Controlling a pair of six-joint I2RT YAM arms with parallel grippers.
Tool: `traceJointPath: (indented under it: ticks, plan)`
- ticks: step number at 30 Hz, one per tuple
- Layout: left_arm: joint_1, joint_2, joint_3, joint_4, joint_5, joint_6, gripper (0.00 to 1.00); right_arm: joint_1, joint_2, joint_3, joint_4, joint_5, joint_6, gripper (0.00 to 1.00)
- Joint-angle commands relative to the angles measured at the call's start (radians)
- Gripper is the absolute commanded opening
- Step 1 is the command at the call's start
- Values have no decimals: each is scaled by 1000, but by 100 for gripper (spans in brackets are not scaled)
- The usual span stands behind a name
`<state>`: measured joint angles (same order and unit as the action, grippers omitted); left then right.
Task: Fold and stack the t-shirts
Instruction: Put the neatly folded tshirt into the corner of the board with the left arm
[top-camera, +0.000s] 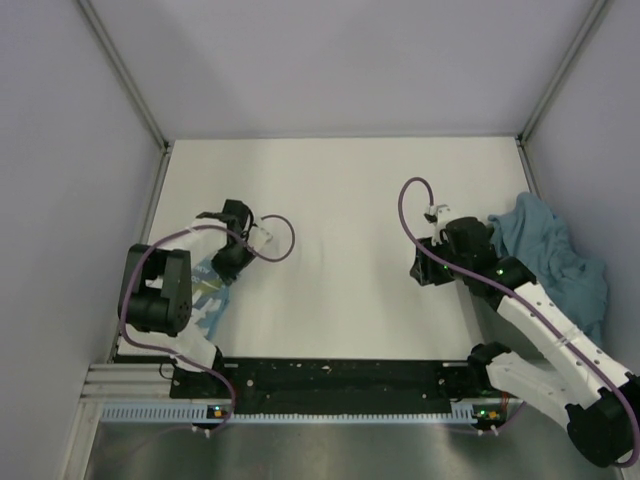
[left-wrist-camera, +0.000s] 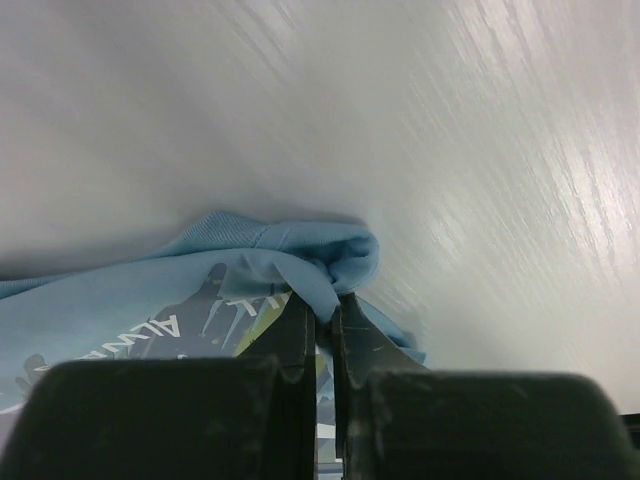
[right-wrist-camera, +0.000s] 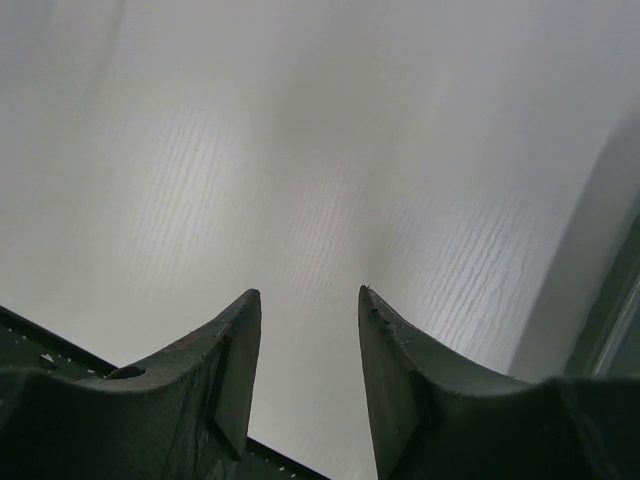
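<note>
A light blue t-shirt (top-camera: 212, 295) with a printed logo lies bunched under my left arm at the table's left side. My left gripper (top-camera: 228, 270) is shut on a fold of it; the left wrist view shows the fabric (left-wrist-camera: 300, 262) pinched between the black fingers (left-wrist-camera: 300, 335). A pile of blue t-shirts (top-camera: 555, 255) lies crumpled at the right edge of the table. My right gripper (top-camera: 420, 268) is open and empty over bare table, to the left of that pile; in the right wrist view (right-wrist-camera: 308, 295) only white tabletop shows between the jaws.
The white table (top-camera: 340, 200) is walled by grey panels on the left, back and right. A black rail (top-camera: 330, 375) with the arm bases runs along the near edge. Purple cables (top-camera: 405, 210) loop above both wrists.
</note>
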<state>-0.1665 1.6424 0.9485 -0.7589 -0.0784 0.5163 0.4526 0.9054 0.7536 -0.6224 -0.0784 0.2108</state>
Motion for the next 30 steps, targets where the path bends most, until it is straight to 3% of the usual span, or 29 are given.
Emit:
traceJointPath:
  ticks: [1, 8, 16, 18, 22, 28, 30]
  plan:
    - [28, 94, 47, 142, 69, -103, 0, -11, 0, 16, 4, 11, 2, 44]
    - [261, 117, 137, 225, 169, -226, 0, -9, -22, 16, 0, 22, 6, 44]
    - [269, 138, 168, 211, 204, -162, 0, -11, -8, 18, 0, 26, 6, 44]
    - [268, 145, 168, 204, 200, -157, 12, -11, -10, 18, 0, 25, 6, 44]
    - [268, 99, 170, 185, 262, -148, 50, -9, -8, 20, 0, 23, 4, 45]
    - [265, -105, 179, 188, 373, -89, 75, -11, -16, 21, 0, 26, -4, 55]
    - [257, -171, 177, 165, 449, -35, 97, -9, -19, 21, 0, 35, -8, 57]
